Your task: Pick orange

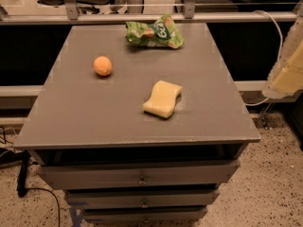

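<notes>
Judged at approach stage | spotted small round matte orange fruit (102, 65) at left rear of flat grey surface (94, 122) | found pale hand (288, 72) off right edge, well apart, grip state impossible to tell | called next for leftward reach past pale yellow wavy sponge (163, 99)

My gripper (286, 74) hangs at the right edge of the view, beside the cabinet, pale cream-yellow under a whitish, see-through casing. The orange (102, 65) is plain matte orange. The sponge (163, 99) is pale yellow. The snack bag (154, 33) is green with white lettering. The cabinet top (118, 119) and drawers (94, 175) are flat grey. The floor (277, 183) is beige with dark speckles.
</notes>
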You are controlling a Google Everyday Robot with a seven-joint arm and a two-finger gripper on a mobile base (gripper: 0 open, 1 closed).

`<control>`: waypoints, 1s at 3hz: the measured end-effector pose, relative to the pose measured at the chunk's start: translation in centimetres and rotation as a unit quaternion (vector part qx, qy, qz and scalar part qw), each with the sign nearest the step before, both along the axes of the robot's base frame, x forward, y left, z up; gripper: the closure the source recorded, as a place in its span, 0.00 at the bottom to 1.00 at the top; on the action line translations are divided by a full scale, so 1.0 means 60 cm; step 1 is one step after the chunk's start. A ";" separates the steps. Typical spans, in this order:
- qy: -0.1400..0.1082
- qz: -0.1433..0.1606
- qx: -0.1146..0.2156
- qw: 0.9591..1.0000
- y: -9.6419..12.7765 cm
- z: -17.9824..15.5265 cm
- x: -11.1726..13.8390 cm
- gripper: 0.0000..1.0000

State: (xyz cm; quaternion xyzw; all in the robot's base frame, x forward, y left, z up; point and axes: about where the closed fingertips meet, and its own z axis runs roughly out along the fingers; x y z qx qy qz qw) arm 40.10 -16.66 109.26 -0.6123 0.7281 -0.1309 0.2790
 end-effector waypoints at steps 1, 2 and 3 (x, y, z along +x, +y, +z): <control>0.000 0.000 0.000 1.000 0.000 0.000 0.000 0.00; 0.000 0.000 0.000 1.000 0.000 0.000 0.000 0.00; -0.004 0.008 0.034 0.999 0.022 -0.024 0.021 0.00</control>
